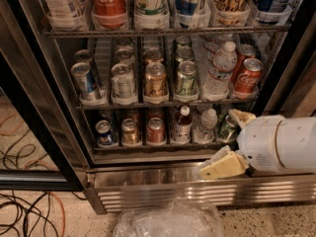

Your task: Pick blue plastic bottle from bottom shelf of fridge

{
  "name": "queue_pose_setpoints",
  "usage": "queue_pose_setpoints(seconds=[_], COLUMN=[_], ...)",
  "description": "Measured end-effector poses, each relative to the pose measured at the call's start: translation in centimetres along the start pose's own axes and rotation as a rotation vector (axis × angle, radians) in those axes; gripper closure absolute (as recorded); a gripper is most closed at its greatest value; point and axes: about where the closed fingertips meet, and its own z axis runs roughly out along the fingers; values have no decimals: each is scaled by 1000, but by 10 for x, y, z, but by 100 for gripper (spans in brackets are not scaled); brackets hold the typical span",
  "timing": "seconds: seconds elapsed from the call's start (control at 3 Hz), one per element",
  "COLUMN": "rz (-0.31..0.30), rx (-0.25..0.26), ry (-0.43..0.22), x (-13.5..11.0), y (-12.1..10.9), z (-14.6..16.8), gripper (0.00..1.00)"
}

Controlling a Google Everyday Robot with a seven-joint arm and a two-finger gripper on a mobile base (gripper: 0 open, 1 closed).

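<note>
The fridge [284, 68] stands open in front of me. On its bottom shelf [148, 145] the blue plastic bottle [182, 126], with a white cap and dark contents, stands upright in the fourth lane from the left. My gripper [217, 142] is at the lower right, in front of the shelf's right end and to the right of the bottle, not touching it. Its two cream fingers are spread wide apart and hold nothing. One fingertip [237, 115] is near a green can [227, 128], the other [210, 170] hangs over the steel base grille [158, 184].
A clear ribbed water bottle [205, 126] stands right beside the target bottle. Three cans [131, 131] fill the left lanes. The middle rack holds cans and a taller water bottle [220, 70]. The open door [24, 127] is at left, cables [24, 214] and a clear plastic bag [168, 220] lie on the floor.
</note>
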Motion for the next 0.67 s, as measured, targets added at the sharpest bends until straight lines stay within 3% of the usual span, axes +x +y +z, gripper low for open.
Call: queue_pose_setpoints(seconds=[0.67], rz=[107], rx=[83], ry=[-174], x=[14], y=[23], z=[29], gripper=[0])
